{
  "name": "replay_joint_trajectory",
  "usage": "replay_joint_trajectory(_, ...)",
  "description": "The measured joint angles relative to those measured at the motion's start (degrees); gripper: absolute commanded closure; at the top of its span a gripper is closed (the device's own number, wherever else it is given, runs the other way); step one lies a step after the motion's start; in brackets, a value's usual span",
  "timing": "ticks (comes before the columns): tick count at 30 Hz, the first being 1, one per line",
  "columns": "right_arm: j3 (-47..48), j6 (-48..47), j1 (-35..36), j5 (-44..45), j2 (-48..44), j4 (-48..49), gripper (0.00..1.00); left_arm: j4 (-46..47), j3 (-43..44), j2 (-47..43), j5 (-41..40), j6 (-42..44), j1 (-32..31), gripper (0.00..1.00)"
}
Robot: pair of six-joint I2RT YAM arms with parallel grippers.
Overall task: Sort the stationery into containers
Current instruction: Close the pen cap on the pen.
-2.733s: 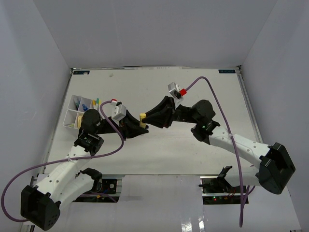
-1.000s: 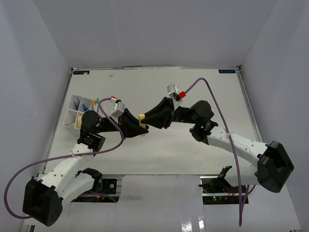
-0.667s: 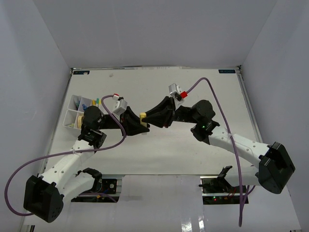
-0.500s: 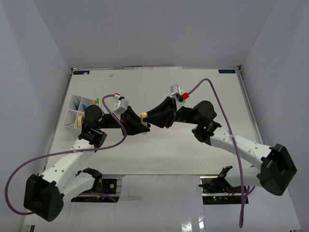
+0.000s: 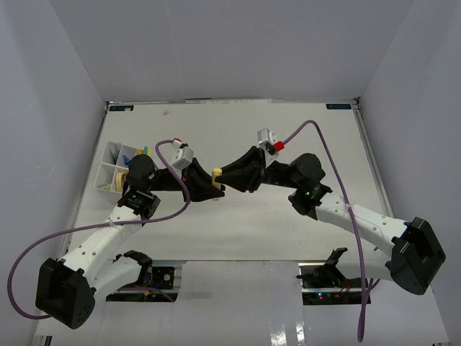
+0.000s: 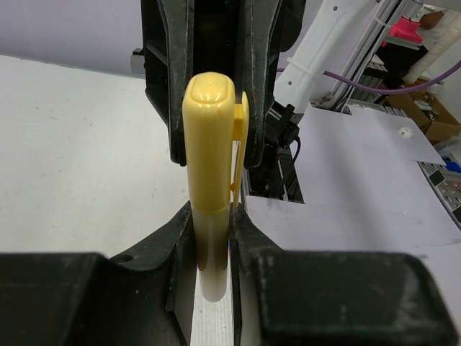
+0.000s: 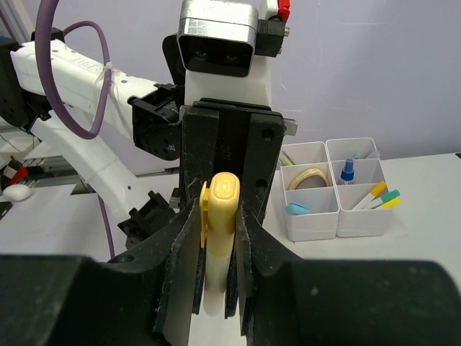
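Bright, even light is coming down from above onto the white table [image 5: 302,144]. Soft grey shadows are lying under the arms [image 5: 108,238]. Little spots of glare are shining on the glossy ledge [image 5: 274,317] at the near edge. In the left wrist view the yellow pen [image 6: 209,180] is looking sharp, while things far behind it are looking a bit fuzzy.

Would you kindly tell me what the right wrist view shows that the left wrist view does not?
Only the right wrist view: the white tray, holding the tape ring and small bottle. Only the left wrist view: a cardboard box beyond the table. Both: the yellow pen, clamped by the left gripper and the right gripper.
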Motion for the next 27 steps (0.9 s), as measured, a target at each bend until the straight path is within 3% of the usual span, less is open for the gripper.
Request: replay_joint_trajectory(27, 0.2, -2.4, -0.6, 0.6, 0.0, -0.5, 0.92, -2.2, 4.2, 3.3, 2.3, 0.7, 0.2, 1.0)
